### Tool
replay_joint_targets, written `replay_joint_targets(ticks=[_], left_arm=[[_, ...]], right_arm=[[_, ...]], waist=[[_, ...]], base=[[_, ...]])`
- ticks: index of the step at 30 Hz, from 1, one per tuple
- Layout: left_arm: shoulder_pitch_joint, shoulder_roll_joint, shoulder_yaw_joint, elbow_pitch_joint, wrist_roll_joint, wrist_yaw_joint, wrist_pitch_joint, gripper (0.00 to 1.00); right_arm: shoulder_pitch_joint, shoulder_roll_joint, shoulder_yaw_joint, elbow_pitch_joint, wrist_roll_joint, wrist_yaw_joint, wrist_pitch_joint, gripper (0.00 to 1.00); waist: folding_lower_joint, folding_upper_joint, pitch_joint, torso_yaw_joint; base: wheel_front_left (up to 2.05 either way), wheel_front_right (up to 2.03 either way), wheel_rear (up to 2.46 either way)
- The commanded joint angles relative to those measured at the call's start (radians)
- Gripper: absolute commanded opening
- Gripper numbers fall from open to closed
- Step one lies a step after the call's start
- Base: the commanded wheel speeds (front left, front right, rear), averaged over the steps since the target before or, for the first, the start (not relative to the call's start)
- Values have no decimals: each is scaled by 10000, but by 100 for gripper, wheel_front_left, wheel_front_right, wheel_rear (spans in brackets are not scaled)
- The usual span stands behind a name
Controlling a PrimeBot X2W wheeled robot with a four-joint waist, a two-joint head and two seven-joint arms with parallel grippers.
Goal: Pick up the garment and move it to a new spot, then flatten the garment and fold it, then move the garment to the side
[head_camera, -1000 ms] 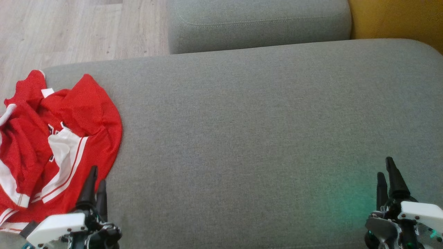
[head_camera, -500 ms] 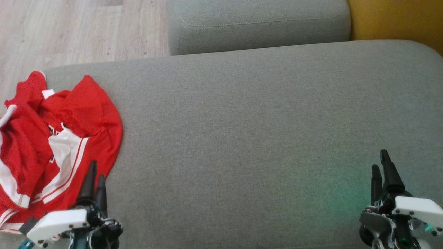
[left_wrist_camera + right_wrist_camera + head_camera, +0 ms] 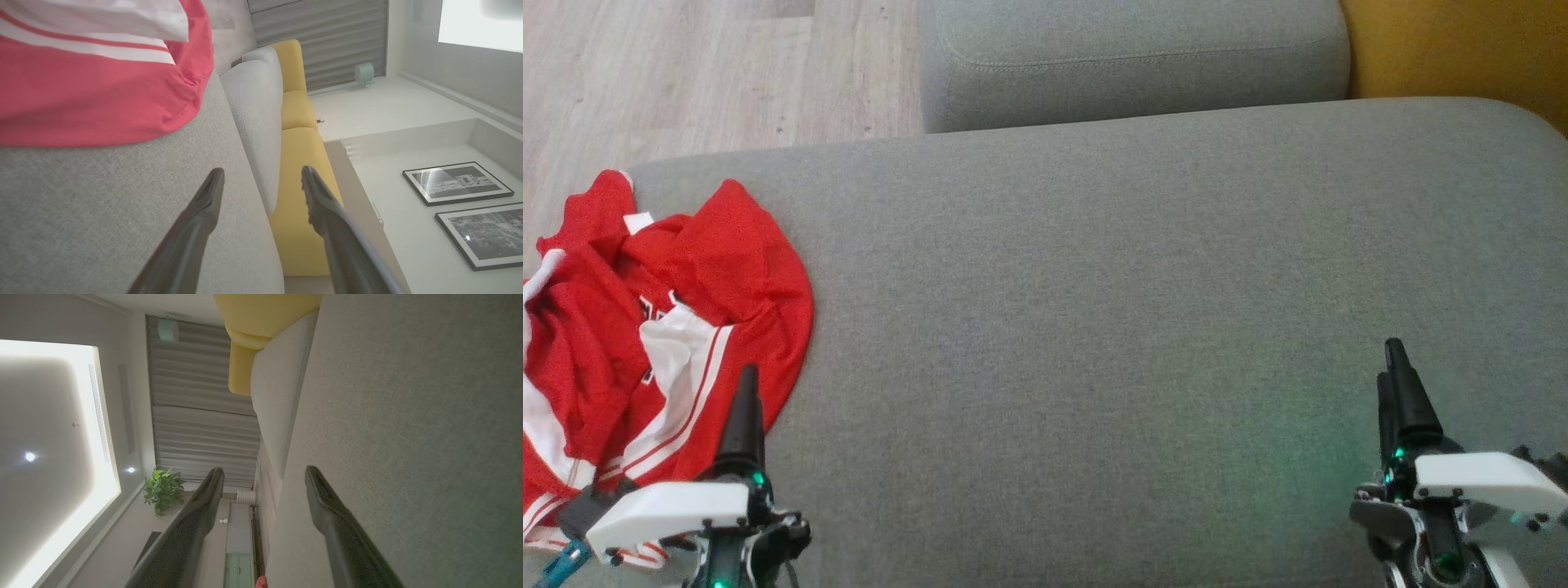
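The left pincer point(image 3: 747, 382) is spread wide and empty, its 2 dark fingers point(image 3: 204, 212) pointing forward low over the grey cushion point(image 3: 1094, 286). Just ahead of it and to its left lies the garment point(image 3: 711, 261), a crumpled red jersey with white stripes, bunched at the cushion's left end; whether a fingertip touches the hem cannot be told. The right pincer point(image 3: 1388, 363) is also spread and empty, over bare cushion well apart from the garment. Beyond both sit a second grey cushion point(image 3: 1135, 57) and wooden floor point(image 3: 686, 73).
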Motion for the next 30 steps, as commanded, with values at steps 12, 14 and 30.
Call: replay_joint_targets(ticks=[12,14,30], left_arm=[[-483,132,-285,-759,2582,341,-412,100],[-474,134,-329,-784,2941,399,-471,100],[-461,156,-668,-944,5615,781,-938,100]], right_arm=[[-814,-327,575,-425,-2657,-3,-464,100],[-825,-354,659,-417,-3066,-3,-523,100],[-863,-235,880,-249,-5830,-4,-995,100]], waist=[[0,0,-25,5],[0,0,-32,1],[0,0,-108,-79]], base=[[0,0,0],[0,0,0],[0,0,0]])
